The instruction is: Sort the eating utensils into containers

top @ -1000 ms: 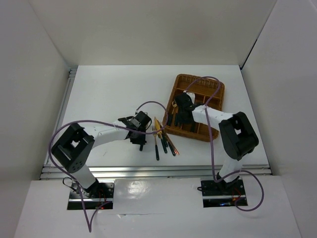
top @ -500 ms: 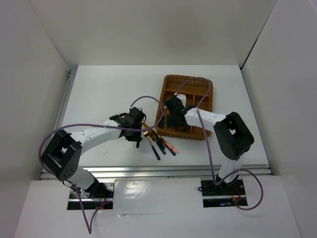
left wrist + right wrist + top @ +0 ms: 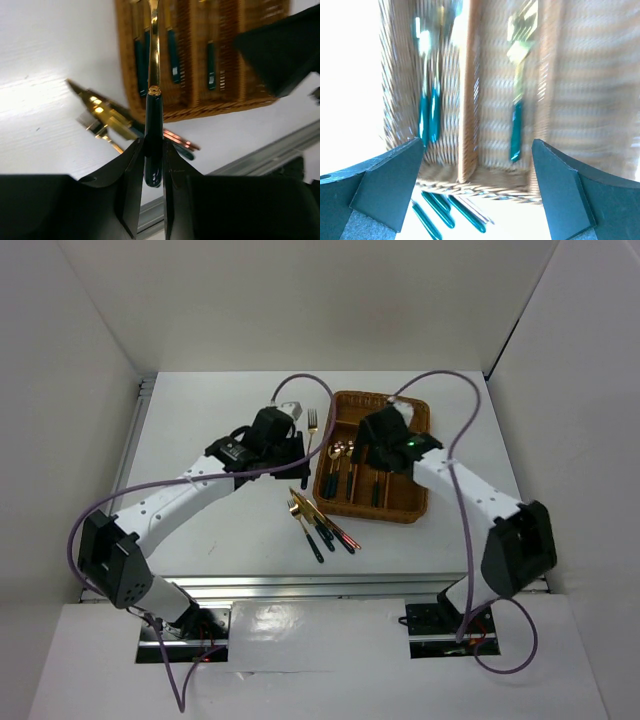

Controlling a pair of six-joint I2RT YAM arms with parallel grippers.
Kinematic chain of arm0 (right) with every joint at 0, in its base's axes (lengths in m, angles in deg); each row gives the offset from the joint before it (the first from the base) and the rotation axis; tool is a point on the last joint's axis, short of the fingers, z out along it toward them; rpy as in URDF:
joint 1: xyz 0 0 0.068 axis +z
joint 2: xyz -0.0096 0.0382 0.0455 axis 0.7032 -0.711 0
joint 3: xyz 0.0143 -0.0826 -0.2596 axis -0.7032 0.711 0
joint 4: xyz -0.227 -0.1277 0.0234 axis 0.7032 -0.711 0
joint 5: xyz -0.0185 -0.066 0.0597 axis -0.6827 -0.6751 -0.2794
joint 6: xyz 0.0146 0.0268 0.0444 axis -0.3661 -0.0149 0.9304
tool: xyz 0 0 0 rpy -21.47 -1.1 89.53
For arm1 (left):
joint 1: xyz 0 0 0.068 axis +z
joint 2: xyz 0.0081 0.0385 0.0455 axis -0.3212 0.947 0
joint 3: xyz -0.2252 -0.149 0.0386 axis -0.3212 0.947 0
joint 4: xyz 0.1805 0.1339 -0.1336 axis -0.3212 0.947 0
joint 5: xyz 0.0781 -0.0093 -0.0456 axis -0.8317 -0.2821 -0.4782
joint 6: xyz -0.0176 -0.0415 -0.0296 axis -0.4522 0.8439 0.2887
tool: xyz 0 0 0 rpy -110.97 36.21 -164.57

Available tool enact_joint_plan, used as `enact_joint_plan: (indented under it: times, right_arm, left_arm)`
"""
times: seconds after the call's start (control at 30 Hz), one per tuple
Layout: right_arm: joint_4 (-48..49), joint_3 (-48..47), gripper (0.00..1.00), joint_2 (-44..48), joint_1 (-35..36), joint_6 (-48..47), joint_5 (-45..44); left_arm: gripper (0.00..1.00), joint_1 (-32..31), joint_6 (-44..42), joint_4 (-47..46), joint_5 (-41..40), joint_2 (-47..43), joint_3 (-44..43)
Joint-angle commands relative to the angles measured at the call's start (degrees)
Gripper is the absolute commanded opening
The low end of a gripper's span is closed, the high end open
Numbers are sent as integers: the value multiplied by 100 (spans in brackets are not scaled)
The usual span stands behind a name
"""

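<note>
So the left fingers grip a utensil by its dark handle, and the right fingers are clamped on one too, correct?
No. The right fingers are spread open over the wicker tray, holding nothing, as the right wrist view shows. The left fingers do grip a utensil by its dark handle.

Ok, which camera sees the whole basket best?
The top camera: the wicker tray shows on all four sides, the right claw covering a bit. The left wrist sees only its near end; the right wrist, a blurry close-up.
</note>
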Motion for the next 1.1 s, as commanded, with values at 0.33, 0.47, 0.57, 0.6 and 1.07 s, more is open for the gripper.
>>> enact_joint_plan:
  times: [0.33, 0.47, 0.57, 0.6, 1.07]
  right_arm:
    - [-549, 860, 100, 2375, -1362, -89, -337]
    - [-682, 1002, 100, 2499, -1424, 43, -417]
    - [-682, 1002, 100, 2552, -1477, -9, -417]
    - [-682, 1002, 100, 2552, -1477, -9, -417]
    - [-735, 896, 100, 2560, -1477, -62, -356]
  left_arm:
    - [0, -815, -54, -985, 850, 2260, -1981]
    - [0, -965, 148, -1125, 789, 2728, -2299]
    - [1, -1018, 272, -1249, 911, 3132, -2378]
    - [1, -1018, 272, -1309, 912, 3299, -2430]
    - [53, -1071, 342, -1038, 754, 3451, -2774]
